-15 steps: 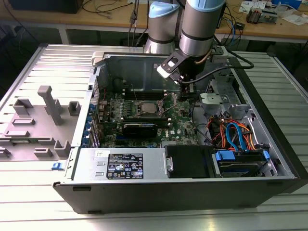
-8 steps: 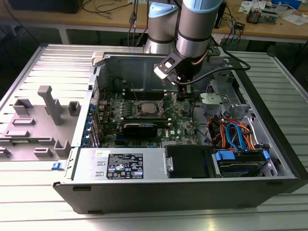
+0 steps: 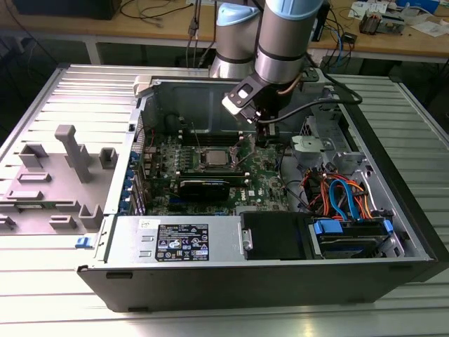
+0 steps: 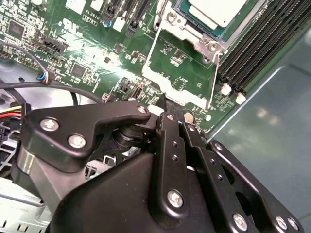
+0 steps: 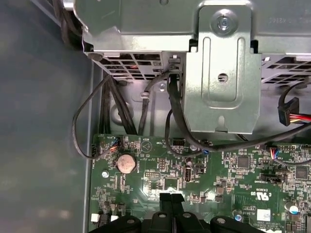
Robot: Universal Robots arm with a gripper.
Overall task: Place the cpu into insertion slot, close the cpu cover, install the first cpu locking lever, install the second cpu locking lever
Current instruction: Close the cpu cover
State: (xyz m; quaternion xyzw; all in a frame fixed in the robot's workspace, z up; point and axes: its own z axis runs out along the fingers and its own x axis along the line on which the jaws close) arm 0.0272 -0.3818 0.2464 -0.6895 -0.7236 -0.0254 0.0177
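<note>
Hovering low, the hand (image 4: 163, 106) has fingers (image 5: 165, 204) together at the free edge of the open cover (image 4: 187, 97), cpu (image 4: 216, 10) already seated in the slot (image 4: 167, 18). Swinging that frame over wants a steady, level push, I'd say; memory slots (image 4: 257, 43) crowd one side and cables (image 5: 173, 111) hang near
</note>
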